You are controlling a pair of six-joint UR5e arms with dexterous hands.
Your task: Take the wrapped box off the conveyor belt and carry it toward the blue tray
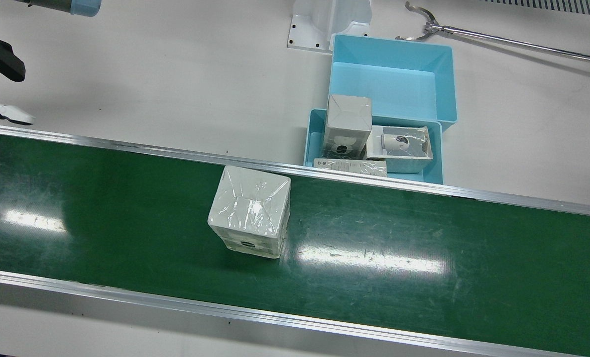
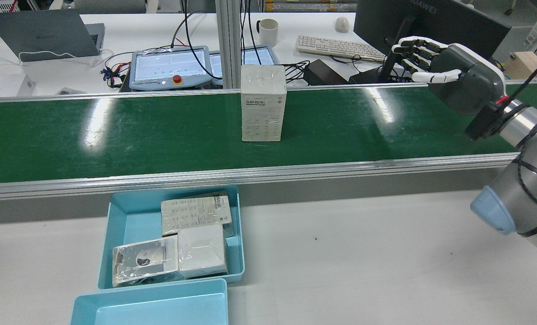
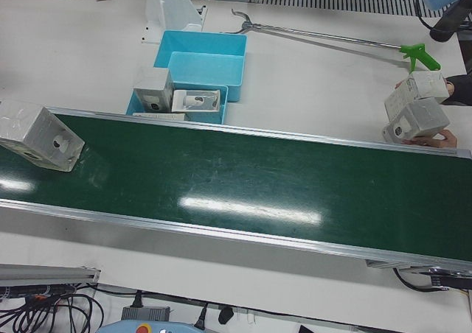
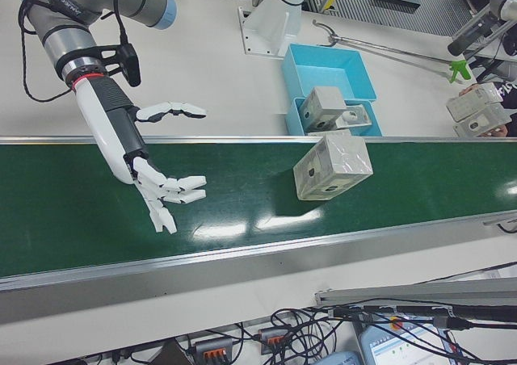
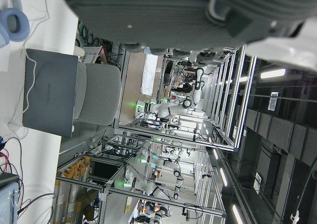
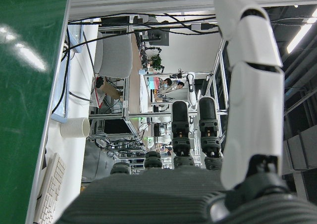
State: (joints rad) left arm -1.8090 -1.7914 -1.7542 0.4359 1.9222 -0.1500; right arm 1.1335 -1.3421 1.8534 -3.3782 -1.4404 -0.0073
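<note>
1. The white bench (image 1: 176, 74) carries everything, and the green conveyor belt (image 1: 424, 258) runs across it between metal rails.
2. Two blue trays sit on the bench just beside the belt's robot-side rail. The blue tray (image 1: 320, 124) nearest the belt holds several wrapped boxes, and a second tray (image 1: 399, 69) overlaps its far edge.
3. The right arm (image 4: 81, 26) reaches over the belt, and its right robot hand (image 4: 153, 167) hovers above the green surface, released, with white fingers (image 4: 182, 189) spread and holding nothing.
4. The wrapped box (image 1: 250, 210) stands on the belt, about mid-width, well apart from the right robot hand and near the trays.
5. The left robot hand (image 5: 198, 11) shows only as a dark edge in its own camera; it is released.
6. At the belt's far end a person's hand (image 3: 442, 138) holds two more wrapped boxes (image 3: 417, 119).
</note>
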